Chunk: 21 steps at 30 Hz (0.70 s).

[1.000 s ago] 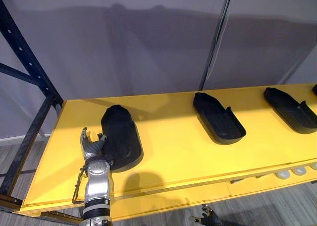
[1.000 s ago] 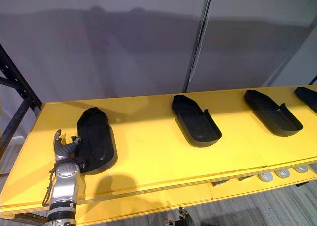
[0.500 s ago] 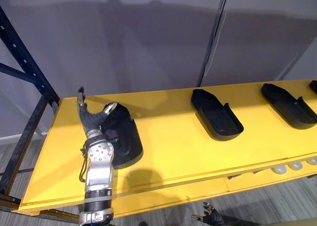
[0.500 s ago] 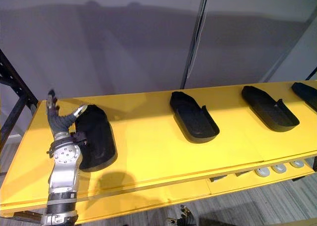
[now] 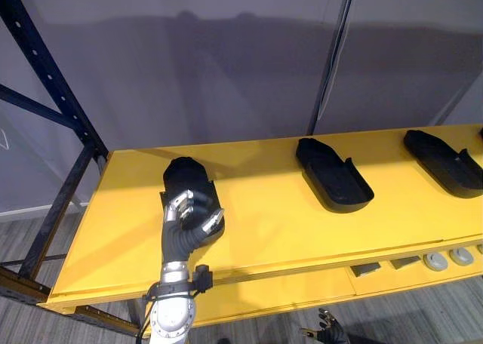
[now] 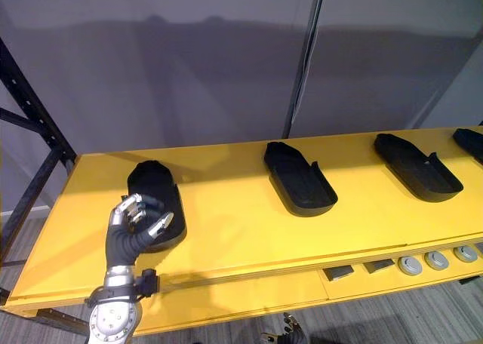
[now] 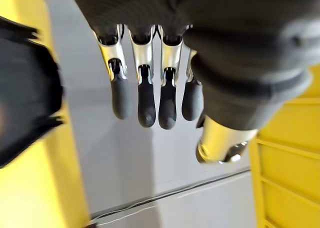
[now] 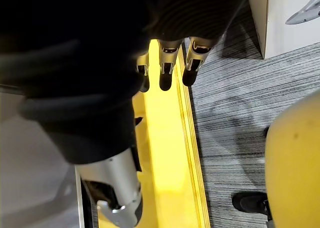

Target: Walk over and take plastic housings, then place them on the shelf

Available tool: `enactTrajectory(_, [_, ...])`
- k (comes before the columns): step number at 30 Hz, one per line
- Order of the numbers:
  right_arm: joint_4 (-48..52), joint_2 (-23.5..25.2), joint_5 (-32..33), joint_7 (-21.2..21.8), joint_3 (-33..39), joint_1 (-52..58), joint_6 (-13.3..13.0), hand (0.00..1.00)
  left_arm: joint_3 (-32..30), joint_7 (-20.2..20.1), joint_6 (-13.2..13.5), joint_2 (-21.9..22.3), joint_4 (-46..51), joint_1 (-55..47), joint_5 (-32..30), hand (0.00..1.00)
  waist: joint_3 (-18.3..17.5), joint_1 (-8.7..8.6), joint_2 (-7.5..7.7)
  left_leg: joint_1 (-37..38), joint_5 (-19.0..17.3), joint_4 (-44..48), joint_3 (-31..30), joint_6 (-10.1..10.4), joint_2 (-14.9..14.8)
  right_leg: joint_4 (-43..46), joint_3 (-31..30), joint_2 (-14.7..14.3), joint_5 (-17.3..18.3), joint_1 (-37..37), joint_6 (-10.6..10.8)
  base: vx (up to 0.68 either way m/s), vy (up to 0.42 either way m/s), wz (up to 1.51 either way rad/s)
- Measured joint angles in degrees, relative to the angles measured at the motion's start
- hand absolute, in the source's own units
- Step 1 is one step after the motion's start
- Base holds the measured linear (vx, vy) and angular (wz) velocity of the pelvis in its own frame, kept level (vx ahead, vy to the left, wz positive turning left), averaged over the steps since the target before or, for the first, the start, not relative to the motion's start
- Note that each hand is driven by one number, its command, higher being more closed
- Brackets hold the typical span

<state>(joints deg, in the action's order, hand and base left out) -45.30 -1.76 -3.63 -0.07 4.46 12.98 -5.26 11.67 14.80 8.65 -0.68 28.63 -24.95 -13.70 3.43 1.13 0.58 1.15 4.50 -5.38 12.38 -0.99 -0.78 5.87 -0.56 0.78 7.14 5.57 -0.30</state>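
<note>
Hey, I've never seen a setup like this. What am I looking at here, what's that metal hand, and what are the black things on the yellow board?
This is a two-legged humanoid robot, seen through its own cameras. Two pictures come from its head, looking down. The two close-ups come from cameras on its wrists. The yellow shelf carries black plastic shells: the left housing, the middle housing and the right housing. The left hand is raised over the near end of the left housing, fingers relaxed, holding nothing. The right hand hangs low, below the shelf's front edge, fingers straight and empty.
</note>
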Motion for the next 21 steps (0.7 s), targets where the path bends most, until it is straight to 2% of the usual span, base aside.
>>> enactTrajectory(1, [0.2, 0.4, 0.0, -0.2, 0.0, 0.2, -0.1, 0.0, 0.7, -0.7, 0.3, -0.1, -0.4, -1.3, 0.0, 1.0, 0.1, 0.06, 0.71, -0.1, 0.0, 0.0, 0.4, 0.1, 0.1, -0.8, 0.4, 0.4, 0.2, 0.0, 0.4, -0.13, 0.001, 0.14])
enactTrajectory(3, [0.4, 0.5, 0.0, -0.6, -0.1, 0.5, -0.2, 0.0, 1.8, -1.7, 0.8, -0.3, -2.2, -2.4, -0.2, 1.0, 0.0, 0.28, 0.94, -0.5, 0.7, 2.4, 1.9, -0.9, 0.3, -1.2, 1.1, 1.4, 0.8, 0.1, 1.0, -0.04, 0.014, 0.17])
enactTrajectory(4, [0.7, 0.3, 0.0, -0.9, -0.2, 0.8, -0.6, 0.0, 3.0, -2.7, 0.8, 0.1, -3.5, -3.0, -1.1, 1.0, -0.2, 0.62, 0.4, -0.2, -1.1, 3.8, 2.0, 0.2, -0.2, -1.1, 1.4, 1.2, 0.8, 0.0, 1.4, 0.03, 0.017, 0.17])
enactTrajectory(7, [0.6, 0.6, 0.0, -1.2, -1.1, 1.1, -0.6, 0.0, 3.2, -3.7, 0.8, 0.0, -5.9, -2.9, -3.6, 1.0, -0.3, 1.7, 0.79, 0.2, -1.0, 1.6, 3.3, 0.0, 0.3, -1.1, 1.4, 1.8, 0.6, -0.6, 2.0, 0.03, 0.066, -0.01])
enactTrajectory(8, [0.7, 0.6, 0.0, -1.2, -1.7, 1.2, -0.6, 0.0, 2.1, -3.8, 0.5, 0.0, -7.6, -2.9, -4.7, 1.0, -0.4, 1.76, 1.18, 0.2, -1.0, 1.2, 3.5, 0.0, 0.8, -1.1, 1.3, 2.3, 0.3, -0.8, 2.6, 0.04, 0.088, -0.06])
enactTrajectory(11, [0.8, 0.8, 0.0, -1.3, -2.4, 1.3, -0.6, 0.0, 0.8, -3.7, 0.0, 0.1, -9.3, -2.5, -6.3, 1.0, -0.6, 1.75, 1.58, 0.3, -1.3, 1.1, 3.6, -0.5, 1.5, -0.7, 1.2, 3.0, -0.1, -0.5, 2.6, 0.08, 0.076, 0.0])
enactTrajectory(21, [3.1, 1.7, 0.0, -1.6, -2.4, 2.8, -0.6, 0.0, -2.6, -2.4, -3.9, 2.3, -15.7, 3.9, -13.1, 1.0, -0.8, 1.22, 1.56, 2.3, -2.3, 0.2, 4.4, -0.4, 1.1, 0.1, 0.8, 2.5, -0.2, 0.5, 2.5, 0.03, 0.01, -0.05])
